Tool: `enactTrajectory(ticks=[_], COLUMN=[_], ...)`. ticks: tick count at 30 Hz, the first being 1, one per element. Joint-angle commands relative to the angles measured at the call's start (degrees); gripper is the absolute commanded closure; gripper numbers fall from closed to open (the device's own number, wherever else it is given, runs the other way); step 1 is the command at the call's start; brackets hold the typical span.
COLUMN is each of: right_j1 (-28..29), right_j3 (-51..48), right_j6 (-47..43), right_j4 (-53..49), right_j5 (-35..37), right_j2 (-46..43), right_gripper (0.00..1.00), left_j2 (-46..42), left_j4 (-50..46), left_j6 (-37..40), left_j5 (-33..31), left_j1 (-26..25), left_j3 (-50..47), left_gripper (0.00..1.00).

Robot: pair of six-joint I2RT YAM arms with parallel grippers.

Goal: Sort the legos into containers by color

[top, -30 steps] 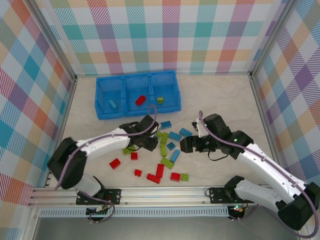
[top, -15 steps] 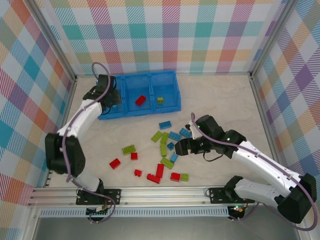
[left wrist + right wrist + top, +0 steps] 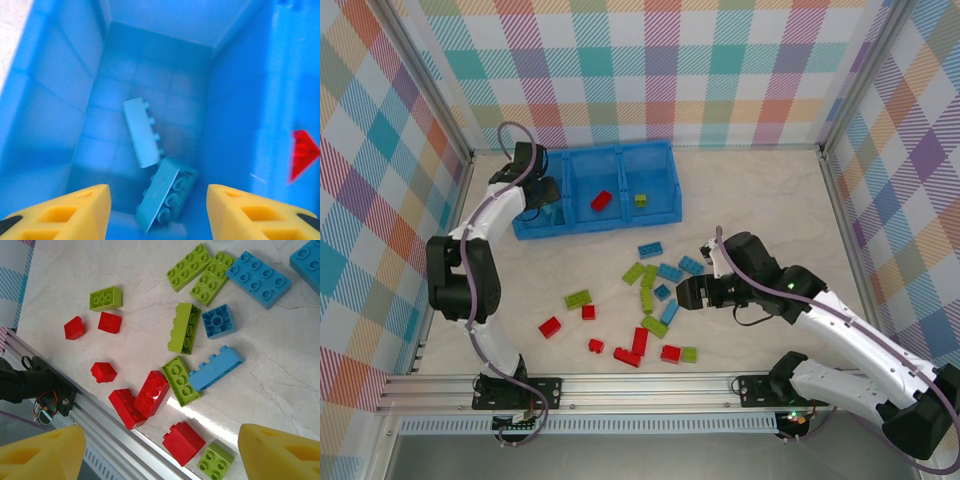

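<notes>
My left gripper point(image 3: 542, 195) hangs over the left compartment of the blue bin point(image 3: 600, 227), open with nothing between its fingers point(image 3: 80, 207). Below it, two blue legos point(image 3: 142, 132) point(image 3: 165, 195) lie on that compartment's floor. A red lego point(image 3: 601, 200) lies in the middle compartment and a green one point(image 3: 640, 199) in the right. Loose blue point(image 3: 670, 271), green point(image 3: 648, 277) and red point(image 3: 640, 340) legos are scattered mid-table. My right gripper point(image 3: 682, 293) hovers open above this pile, beside the blue bricks at its right edge.
The metal rail point(image 3: 650, 383) of the table's near edge runs just below the red bricks. Plaid walls point(image 3: 650, 70) close in the back and both sides. Bare tabletop point(image 3: 760, 190) lies right of the bin.
My left gripper has swung from the pile to the bin's left compartment and opened, and a second blue lego now lies there. The right gripper has shifted only slightly.
</notes>
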Motion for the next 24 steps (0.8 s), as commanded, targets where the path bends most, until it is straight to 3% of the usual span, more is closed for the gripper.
enactTrajectory(ticks=[1,5,10,15,19,24], right_j1=[0.8,1.7,3.1,5.7,9.1,12.4], right_j3=[0.9,2.2,5.2,11.1,16.0,22.0], right_j6=[1.1,1.0,0.0,-1.0,0.3,2.8], right_j4=[-0.1,0.3,2.3,4.9,6.2,3.2], right_j5=[2.3,6.6,10.9,11.6,13.1,19.0], right_j2=[1.6,5.9,14.7,25.4,33.6,43.8], right_gripper=[0.2,0.21,0.23,0.26,0.31,0.39], left_j2=[-11.6,-24.6,-36.1,-46.4,-55.8,-61.5], left_j4=[-1.3,-1.1,-9.6,-15.5,-16.6,-20.1], left_j6=[-2.6,-0.5,13.4,25.3,30.0,36.2], left_j5=[4.6,9.5,9.5,9.3,15.2,16.8], left_j1=[-0.5,-6.8,-24.4,-36.8,-38.1,-38.3], left_j3=[-2.8,-7.8,-9.4,-16.2,-22.9,-28.3], left_gripper=[0.46,0.46,0.45,0.42,0.3,0.05])
